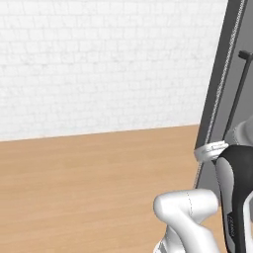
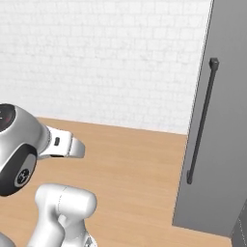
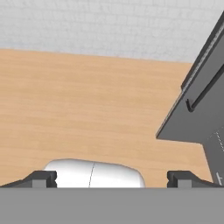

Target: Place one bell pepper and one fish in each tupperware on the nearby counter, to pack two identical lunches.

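The gripper (image 3: 112, 178) is hovering with its fingers spread wide apart over the wooden floor (image 3: 78, 109), just beside the tall grey door (image 2: 222, 120) with its dark handle (image 2: 201, 120)

A wooden floor (image 1: 89, 183) fills the lower half of both base views, and a brick wall (image 1: 99, 59) stands behind it across the upper half. A tall cabinet door (image 2: 226, 120) with 1 upright bar handle (image 2: 201, 120) stands at the right edge. In the hand view this door (image 3: 205, 100) sits at the right, above the floor (image 3: 78, 100).
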